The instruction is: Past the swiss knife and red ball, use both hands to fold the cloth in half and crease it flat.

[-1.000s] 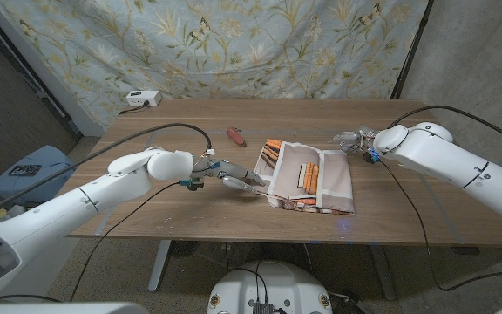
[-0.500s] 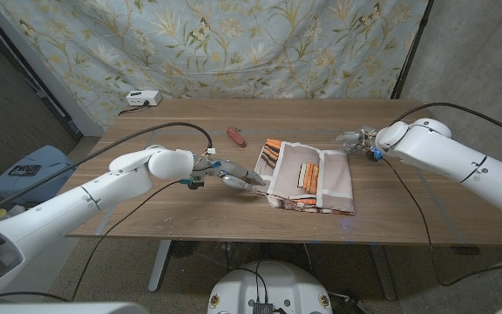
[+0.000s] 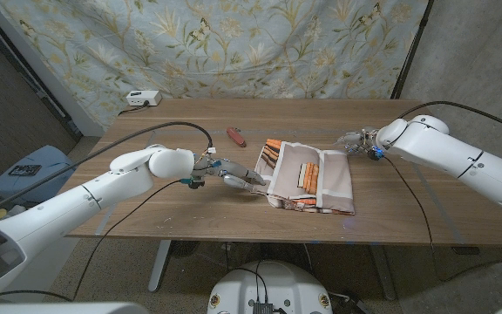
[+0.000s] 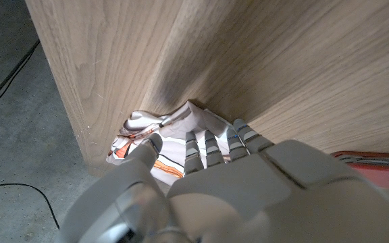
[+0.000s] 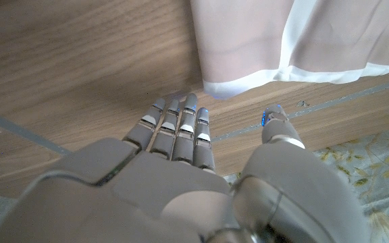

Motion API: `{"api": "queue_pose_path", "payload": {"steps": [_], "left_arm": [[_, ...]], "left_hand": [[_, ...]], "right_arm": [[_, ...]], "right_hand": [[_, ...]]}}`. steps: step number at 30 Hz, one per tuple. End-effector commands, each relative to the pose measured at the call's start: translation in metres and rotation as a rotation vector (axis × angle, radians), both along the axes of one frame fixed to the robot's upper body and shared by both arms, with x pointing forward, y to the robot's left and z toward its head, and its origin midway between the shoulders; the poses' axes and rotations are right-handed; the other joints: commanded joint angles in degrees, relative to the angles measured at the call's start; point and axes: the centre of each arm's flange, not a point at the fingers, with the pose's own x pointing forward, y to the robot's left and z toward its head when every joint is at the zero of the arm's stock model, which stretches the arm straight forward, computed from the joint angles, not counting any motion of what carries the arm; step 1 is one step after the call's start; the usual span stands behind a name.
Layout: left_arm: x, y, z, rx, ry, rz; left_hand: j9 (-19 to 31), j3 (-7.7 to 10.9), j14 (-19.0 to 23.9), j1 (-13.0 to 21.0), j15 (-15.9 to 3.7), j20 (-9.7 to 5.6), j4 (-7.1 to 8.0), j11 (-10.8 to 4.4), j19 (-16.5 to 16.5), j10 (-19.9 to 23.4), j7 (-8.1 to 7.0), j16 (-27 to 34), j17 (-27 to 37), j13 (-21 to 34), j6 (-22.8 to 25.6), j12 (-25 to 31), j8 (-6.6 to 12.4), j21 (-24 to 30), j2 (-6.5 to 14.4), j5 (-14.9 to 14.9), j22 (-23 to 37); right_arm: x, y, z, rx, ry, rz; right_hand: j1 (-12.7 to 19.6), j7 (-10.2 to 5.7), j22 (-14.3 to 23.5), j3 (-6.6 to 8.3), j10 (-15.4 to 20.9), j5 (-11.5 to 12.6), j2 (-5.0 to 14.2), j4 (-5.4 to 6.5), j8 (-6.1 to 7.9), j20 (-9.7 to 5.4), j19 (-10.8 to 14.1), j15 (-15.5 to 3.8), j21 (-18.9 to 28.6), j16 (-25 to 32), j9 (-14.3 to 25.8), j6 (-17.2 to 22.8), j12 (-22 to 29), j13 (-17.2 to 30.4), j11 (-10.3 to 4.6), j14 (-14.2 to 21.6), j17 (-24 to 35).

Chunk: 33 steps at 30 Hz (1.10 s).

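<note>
Lying near the middle of the wooden table (image 3: 146, 209), a little toward the robot's right, the cloth (image 3: 314, 179) is already doubled over itself, pale with orange stripes, its near edge rumpled close to the table's front. The left hand (image 3: 232, 178) reaches in from the left side, its fingers stretched toward the cloth's left edge and meeting it; in the left wrist view the fingertips (image 4: 211, 145) sit right at a bunched corner of the cloth (image 4: 147, 138), thumb on one side and the rest alongside, but I can't tell whether they actually pinch the fabric or only touch it. The right hand (image 3: 353, 139) hangs just past the cloth's far right corner, apart from it. In the right wrist view that hand (image 5: 201, 169) has its fingers (image 5: 181, 128) straight and close together, thumb held off to one side, with nothing in them, and the white hem of the cloth (image 5: 282, 47) lies just beyond the tips. The swiss knife (image 3: 235, 136), red, lies on the table beyond the left hand. A small white box (image 3: 143, 98) sits at the far left corner.
</note>
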Motion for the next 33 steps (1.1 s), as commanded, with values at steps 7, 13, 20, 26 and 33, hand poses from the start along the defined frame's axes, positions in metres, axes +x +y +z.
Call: {"api": "queue_pose_path", "payload": {"steps": [7, 13, 20, 26, 33], "left_arm": [[0.003, -0.002, -0.001, -0.015, 0.005, 0.008], [0.002, -0.002, -0.003, -0.018, 0.002, 0.008], [0.002, -0.002, -0.003, -0.022, 0.002, 0.014], [0.002, -0.002, -0.002, -0.023, 0.000, 0.017], [0.001, -0.003, -0.002, -0.021, 0.003, 0.017]], "left_hand": [[0.2, 0.72, 0.3, -0.1, 0.20, -0.10, -0.01, -0.02, 0.3, 0.4, 0.01, 0.0, 0.2, 0.2, 0.5, -0.1, 0.01, -0.2, 0.2, 0.0, 0.2], [0.2, 0.83, 0.3, 0.0, 0.12, -0.17, -0.08, 0.06, 0.4, 0.3, -0.05, 0.0, 0.2, 0.2, 0.5, -0.2, -0.01, -0.2, 0.2, 0.0, 0.2], [0.2, 0.94, 0.3, 0.0, 0.12, -0.26, -0.21, 0.01, 0.6, 0.2, -0.12, 0.0, 0.1, 0.2, 0.3, -0.2, -0.05, -0.2, 0.2, 0.0, 0.2], [0.2, 1.04, 0.3, 0.1, 0.10, -0.24, -0.33, 0.03, 0.6, 0.2, -0.15, 0.0, 0.1, 0.2, 0.4, -0.3, -0.03, -0.2, 0.2, 0.0, 0.2], [0.2, 1.09, 0.3, 0.1, 0.13, -0.18, -0.41, 0.03, 0.7, 0.1, -0.32, 0.0, 0.1, 0.2, 0.4, -0.4, -0.04, -0.2, 0.2, 0.0, 0.2]], "right_arm": [[0.009, 0.012, 0.006, -0.019, 0.034, 0.026], [0.009, 0.018, 0.008, -0.032, 0.048, 0.024], [0.009, 0.021, 0.007, -0.032, 0.052, 0.022], [0.011, 0.022, 0.003, -0.023, 0.052, 0.023], [0.012, 0.024, -0.002, -0.024, 0.040, 0.015]], "right_hand": [[1.0, 0.21, 0.1, -0.09, 1.9, 0.4, -0.12, 0.57, 0.13, 0.55, 0.2, -0.35, 0.2, 0.6, 0.2, 1.3, 1.8, 1.2, -0.52, 1.9, 0.5], [1.7, 0.13, 0.1, -0.27, 4.7, 0.7, -0.07, 0.66, 0.47, 1.15, 0.8, -1.15, 0.3, 1.7, 0.4, 3.4, 4.8, 3.1, -1.25, 5.1, 1.3], [3.9, -0.27, 0.1, -0.18, 7.7, 1.1, -0.10, 0.27, 0.87, 1.66, 1.8, -2.60, 0.5, 3.3, 0.8, 5.7, 8.5, 5.6, -2.88, 9.0, 2.2], [6.5, -0.90, 0.1, 0.02, 9.4, 1.4, -0.46, -0.17, 1.43, 1.37, 2.6, -4.51, 0.5, 4.5, 1.2, 8.1, 11.3, 7.7, -4.04, 11.8, 3.0], [10.0, -2.81, 0.1, 0.04, 12.2, 1.9, -0.75, -0.09, 2.70, 0.13, 4.4, -7.42, 0.7, 6.6, 1.7, 12.4, 15.1, 10.4, -6.14, 16.0, 4.4]]}}
